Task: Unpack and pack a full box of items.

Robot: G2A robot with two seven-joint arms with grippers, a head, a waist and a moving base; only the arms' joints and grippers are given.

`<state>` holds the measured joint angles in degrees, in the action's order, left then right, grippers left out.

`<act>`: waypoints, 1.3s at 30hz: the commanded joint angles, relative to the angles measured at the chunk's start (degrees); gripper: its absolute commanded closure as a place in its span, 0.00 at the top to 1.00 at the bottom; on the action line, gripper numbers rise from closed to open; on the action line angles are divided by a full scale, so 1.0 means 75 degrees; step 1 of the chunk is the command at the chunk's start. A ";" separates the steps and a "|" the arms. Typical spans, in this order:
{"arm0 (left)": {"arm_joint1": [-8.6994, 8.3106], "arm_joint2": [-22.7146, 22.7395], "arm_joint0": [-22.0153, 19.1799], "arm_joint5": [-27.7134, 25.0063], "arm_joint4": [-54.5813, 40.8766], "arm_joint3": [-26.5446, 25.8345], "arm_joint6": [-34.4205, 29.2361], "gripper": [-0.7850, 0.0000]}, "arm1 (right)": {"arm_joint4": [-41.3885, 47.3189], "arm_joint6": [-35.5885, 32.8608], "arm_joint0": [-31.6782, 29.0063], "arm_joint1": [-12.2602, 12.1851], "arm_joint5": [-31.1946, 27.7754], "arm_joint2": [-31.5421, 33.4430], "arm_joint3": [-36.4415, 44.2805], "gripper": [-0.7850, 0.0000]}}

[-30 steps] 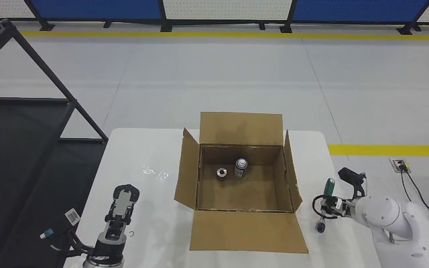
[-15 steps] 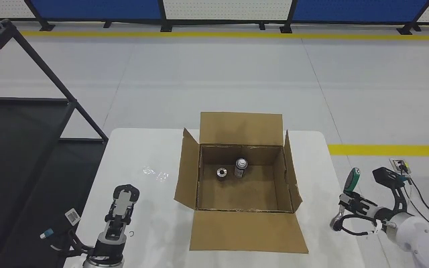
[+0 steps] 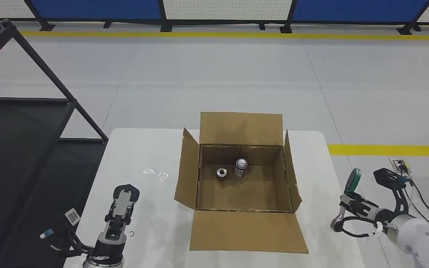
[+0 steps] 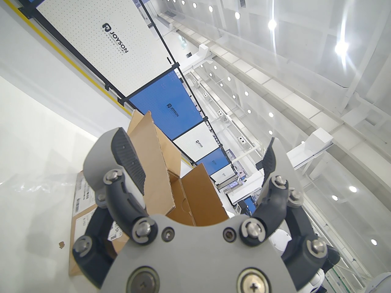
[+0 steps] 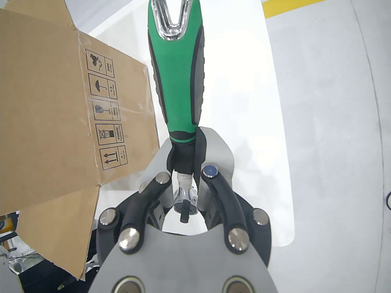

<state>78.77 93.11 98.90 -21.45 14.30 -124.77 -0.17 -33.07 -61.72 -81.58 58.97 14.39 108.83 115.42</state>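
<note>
Top view: open box mid-frame on the table, two cans inside; green-handled tool at lower right.
Left wrist view: left jaws wide apart, empty — box beyond.
Right wrist view: right jaws clamped on the tool at its neck — box beside.

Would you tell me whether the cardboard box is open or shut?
Open: the box has all four flaps spread outward, its inside exposed.

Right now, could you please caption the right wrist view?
The right end effector grips a green-handled ratchet by its neck, beside an open cardboard box.
</note>
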 commanded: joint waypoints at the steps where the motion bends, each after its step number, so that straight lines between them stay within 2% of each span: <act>1: 0.0000 0.0000 0.0000 0.0000 0.0000 0.0000 0.0000 1.00 | 0.0143 0.0262 0.0012 0.0014 -0.0102 -0.0154 -0.0198 0.00; 5: 0.0000 0.0000 0.0000 0.0000 0.0000 0.0000 0.0000 1.00 | 0.0189 0.0896 0.0136 0.0017 -0.0207 -0.0140 0.0309 0.00; 12: 0.0000 0.0000 0.0000 0.0000 0.0000 0.0000 0.0000 1.00 | -0.0390 0.1538 -0.0087 -0.0013 -0.0472 0.0187 0.2564 0.00; 16: 0.0000 0.0000 0.0000 0.0000 0.0000 0.0000 0.0000 1.00 | -0.0422 0.1463 0.0695 -0.0113 -0.1553 -0.0074 0.2564 0.00; 20: 0.0000 0.0000 0.0000 0.0000 0.0000 0.0000 0.0000 1.00 | -0.0914 0.0815 0.1855 -0.0240 -0.2230 -0.0982 0.2564 0.00; 24: 0.0000 0.0000 0.0000 0.0000 0.0000 0.0000 0.0000 1.00 | -0.1595 0.0214 0.3097 -0.0302 -0.2915 -0.2525 0.2564 0.00; 27: 0.0000 0.0000 0.0000 0.0000 0.0000 0.0000 0.0000 1.00 | -0.1841 -0.0268 0.3904 -0.0266 -0.2898 -0.3742 0.2564 0.00; 31: 0.0000 0.0000 0.0000 0.0000 0.0000 0.0000 0.0000 1.00 | -0.2360 -0.0838 0.4775 -0.0173 -0.2372 -0.4932 0.2564 0.00; 39: 0.0000 0.0000 0.0000 0.0000 0.0000 0.0000 0.0000 1.00 | -0.2360 -0.0838 0.4775 -0.0173 -0.2372 -0.4932 0.2564 0.00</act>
<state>78.77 93.11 98.90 -21.45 14.30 -124.77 -0.17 -50.76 -68.00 -45.77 57.67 -3.40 71.85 134.64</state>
